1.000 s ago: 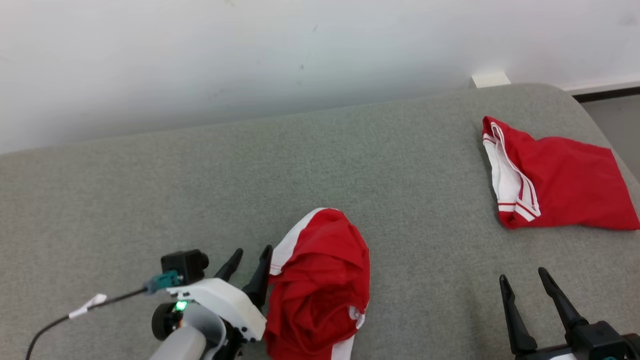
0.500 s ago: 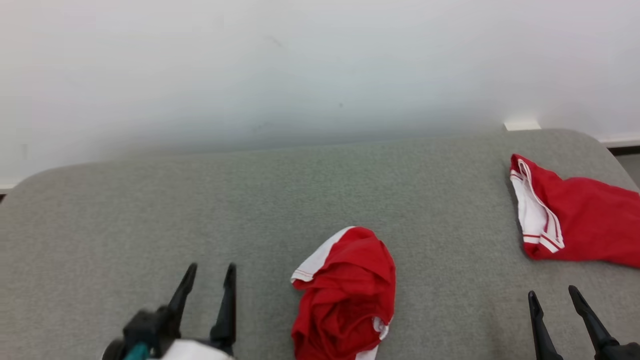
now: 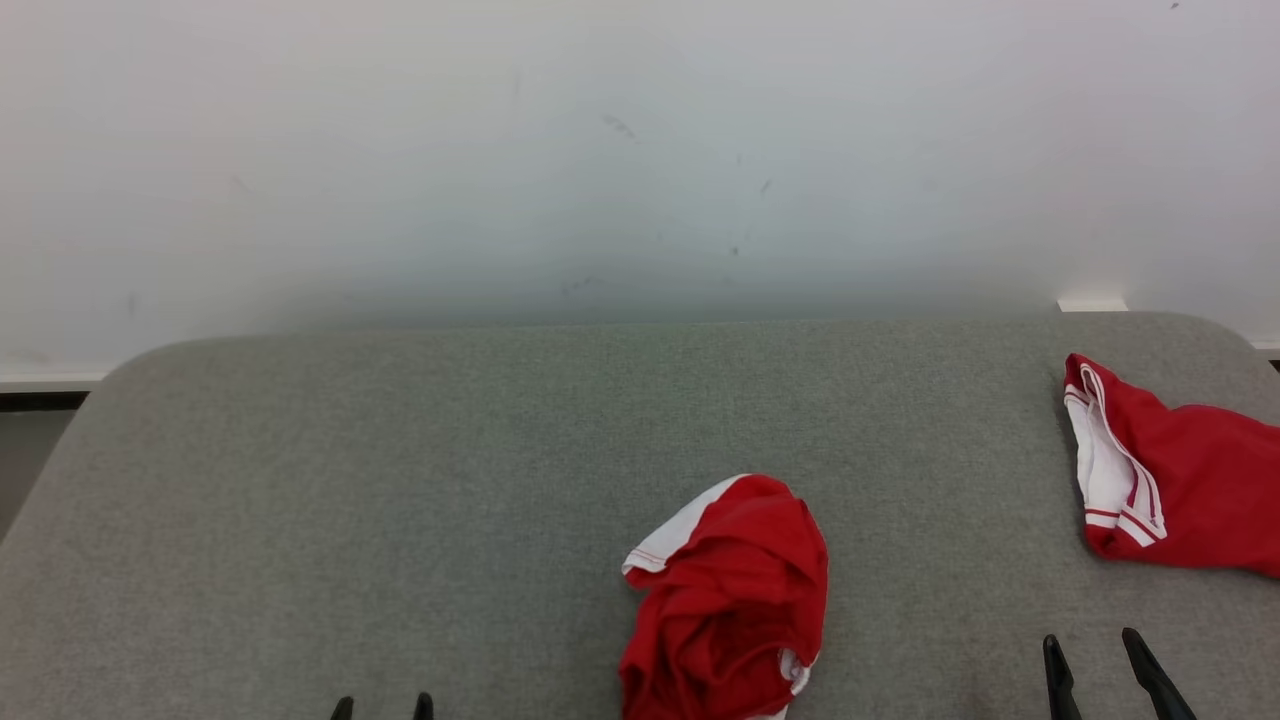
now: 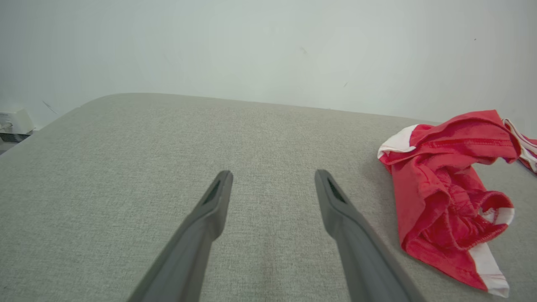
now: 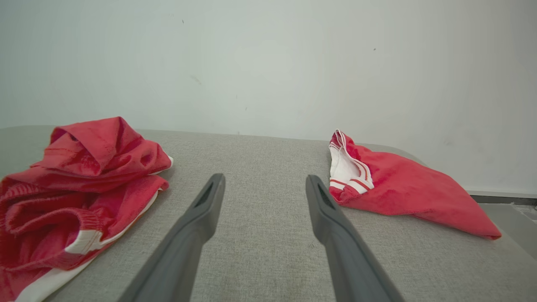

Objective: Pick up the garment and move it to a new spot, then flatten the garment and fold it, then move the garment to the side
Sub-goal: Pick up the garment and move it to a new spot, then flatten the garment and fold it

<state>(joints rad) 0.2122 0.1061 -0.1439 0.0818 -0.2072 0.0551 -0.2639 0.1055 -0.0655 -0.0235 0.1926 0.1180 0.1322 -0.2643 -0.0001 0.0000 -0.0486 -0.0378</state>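
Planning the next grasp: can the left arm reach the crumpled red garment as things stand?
Probably yes. The left end effector is open, and only bare grey fabric surface lies between it and the crumpled red garment.

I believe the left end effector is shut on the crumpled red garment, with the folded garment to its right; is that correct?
Not quite: the left wrist view shows the left end effector open and empty, beside the crumpled red garment; the folded garment is to its right.

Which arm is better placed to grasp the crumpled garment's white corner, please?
Left, probably: the white corner of the crumpled garment faces the open left gripper; the open right gripper sits nearer the other garment.
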